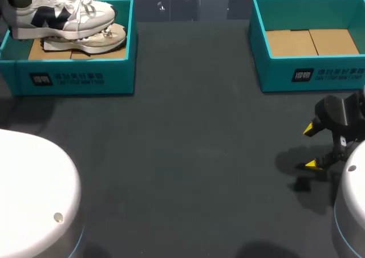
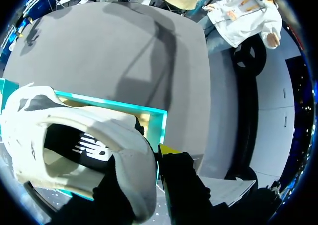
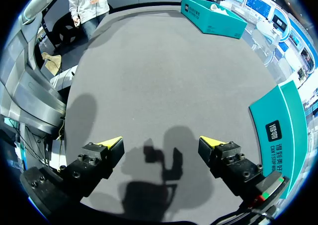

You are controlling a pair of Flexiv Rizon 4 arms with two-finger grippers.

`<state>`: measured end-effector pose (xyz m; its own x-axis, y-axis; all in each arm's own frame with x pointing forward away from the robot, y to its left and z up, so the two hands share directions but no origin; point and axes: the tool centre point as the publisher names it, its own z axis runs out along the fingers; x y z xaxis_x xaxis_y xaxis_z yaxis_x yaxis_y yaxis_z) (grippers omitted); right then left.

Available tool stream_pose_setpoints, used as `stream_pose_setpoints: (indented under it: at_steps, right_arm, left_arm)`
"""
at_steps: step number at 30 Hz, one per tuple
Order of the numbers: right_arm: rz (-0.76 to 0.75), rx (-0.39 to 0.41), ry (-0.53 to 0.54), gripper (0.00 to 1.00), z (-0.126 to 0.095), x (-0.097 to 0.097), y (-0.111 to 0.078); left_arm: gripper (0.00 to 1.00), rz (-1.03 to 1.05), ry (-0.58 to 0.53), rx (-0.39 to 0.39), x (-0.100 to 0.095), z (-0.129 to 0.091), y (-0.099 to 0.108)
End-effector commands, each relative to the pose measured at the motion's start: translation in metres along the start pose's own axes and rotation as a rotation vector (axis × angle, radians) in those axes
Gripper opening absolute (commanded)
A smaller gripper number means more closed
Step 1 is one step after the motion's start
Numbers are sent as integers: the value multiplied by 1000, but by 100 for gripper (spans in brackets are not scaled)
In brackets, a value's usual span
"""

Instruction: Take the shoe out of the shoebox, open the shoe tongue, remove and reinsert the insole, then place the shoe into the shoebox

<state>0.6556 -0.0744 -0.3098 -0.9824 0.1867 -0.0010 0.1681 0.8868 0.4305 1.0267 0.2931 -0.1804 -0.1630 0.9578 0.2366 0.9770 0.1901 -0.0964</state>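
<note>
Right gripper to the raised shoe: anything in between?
Head view: only bare table and a wall of the left box lie between the right gripper and the shoe.

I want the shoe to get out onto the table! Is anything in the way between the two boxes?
Nothing visible is. The white shoe is up at the left box, and only the right gripper hangs near the right box.
</note>
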Motion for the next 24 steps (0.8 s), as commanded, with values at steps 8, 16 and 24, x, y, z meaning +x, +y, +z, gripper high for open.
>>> stream_pose_setpoints:
  at_steps: [8, 16, 24]
  right_arm:
    - [0, 3, -3, 100, 0, 2, 0]
    - [0, 3, -3, 100, 0, 2, 0]
    - [0, 3, -3, 100, 0, 2, 0]
  left_arm:
    - [0, 0, -4, -59, -11, -70, -83]
    - [0, -19, 23, -72, -43, -90, -138]
    - [0, -18, 36, -60, -88, -93, -185]
